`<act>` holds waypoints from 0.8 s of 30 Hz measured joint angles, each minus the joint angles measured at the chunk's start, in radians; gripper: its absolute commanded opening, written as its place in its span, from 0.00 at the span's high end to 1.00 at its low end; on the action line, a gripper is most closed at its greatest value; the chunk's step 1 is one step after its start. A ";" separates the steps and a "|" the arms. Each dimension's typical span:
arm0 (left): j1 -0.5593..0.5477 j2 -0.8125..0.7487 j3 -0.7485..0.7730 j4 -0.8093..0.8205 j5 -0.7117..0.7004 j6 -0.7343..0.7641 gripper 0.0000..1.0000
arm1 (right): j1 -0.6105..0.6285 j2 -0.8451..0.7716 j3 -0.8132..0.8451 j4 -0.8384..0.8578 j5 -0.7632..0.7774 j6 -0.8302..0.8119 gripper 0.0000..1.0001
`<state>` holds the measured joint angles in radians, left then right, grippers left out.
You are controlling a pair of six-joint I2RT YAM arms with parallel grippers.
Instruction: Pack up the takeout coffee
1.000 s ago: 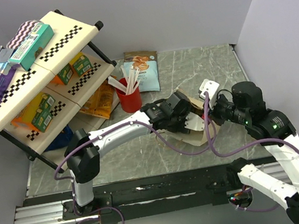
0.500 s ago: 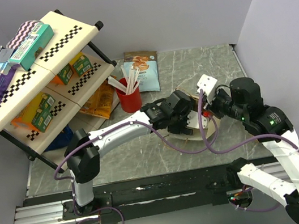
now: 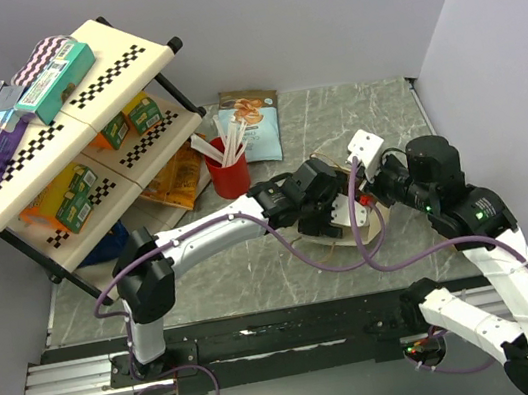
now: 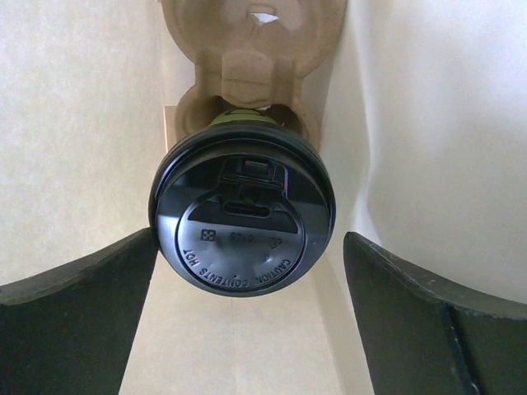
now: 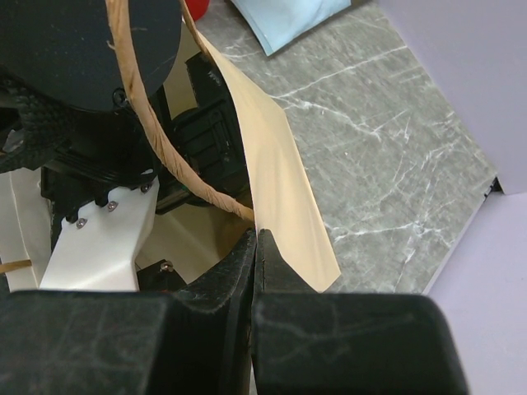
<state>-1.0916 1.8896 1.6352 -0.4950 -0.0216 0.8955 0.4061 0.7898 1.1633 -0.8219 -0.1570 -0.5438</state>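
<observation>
Two black fingers of the left gripper (image 4: 249, 237) stand spread wide, gripping nothing, beside the takeout coffee (image 4: 241, 247): round glossy black lid, green cup seated in a moulded pulp carrier (image 4: 247, 49) inside a smooth cream paper bag (image 4: 74, 123). The right gripper (image 5: 257, 247) pinches the bag's thin edge.

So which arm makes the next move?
Left. The left pincer stands open either side of the coffee cup, seated in the cardboard carrier inside the bag, so it can likely back out. The right pincer is shut on the bag edge, propping it open.
</observation>
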 measured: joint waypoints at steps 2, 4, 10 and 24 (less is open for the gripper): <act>0.002 0.000 0.004 -0.004 0.012 -0.002 0.00 | 0.000 0.001 0.000 0.000 -0.001 0.000 1.00; 0.006 0.000 0.014 -0.008 0.036 -0.009 0.01 | 0.000 0.003 0.000 0.000 -0.002 0.001 1.00; 0.019 -0.006 0.044 -0.038 0.090 -0.029 0.01 | 0.000 0.016 0.000 0.017 0.014 0.011 1.00; 0.022 -0.036 0.060 -0.035 0.133 -0.052 0.01 | -0.025 0.051 0.003 0.061 0.095 0.006 1.00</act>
<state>-1.0695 1.8538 1.6947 -0.5304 0.1112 0.8433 0.3813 0.8410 1.1664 -0.7609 -0.0624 -0.5377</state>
